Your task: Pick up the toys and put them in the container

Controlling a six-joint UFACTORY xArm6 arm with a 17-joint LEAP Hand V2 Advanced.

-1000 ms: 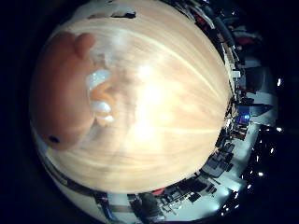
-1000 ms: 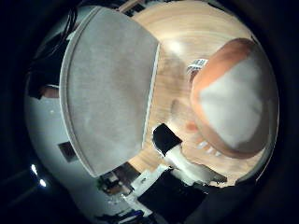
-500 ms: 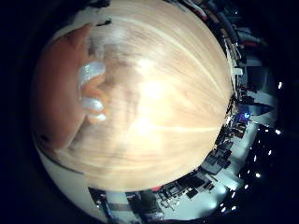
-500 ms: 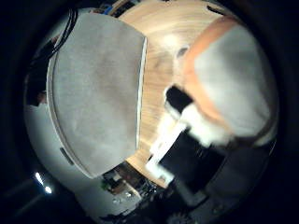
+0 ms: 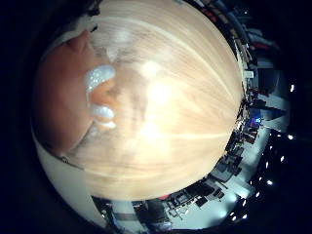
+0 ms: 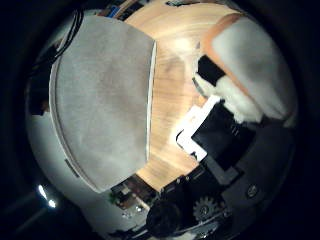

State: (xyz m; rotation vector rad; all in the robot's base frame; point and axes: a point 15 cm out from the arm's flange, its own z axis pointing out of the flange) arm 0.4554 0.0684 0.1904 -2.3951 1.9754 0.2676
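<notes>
An orange and white plush toy lies on the wooden table, close under my palm. In the right little finger side palm view its orange body fills one side, with shiny pale blue parts on it. In the right thumb side palm view a black and white finger of my hand curls in against the toy's white belly. The grey container stands on the table right beside the toy.
The table's edge runs just past the container, with the dark room and floor beyond. More of the hand's body with a gear shows at the view's rim. Bare wood stretches away from the toy.
The finger has curled further in and now lies against the toy. The toy has come closer to the palm in the little finger side view.
</notes>
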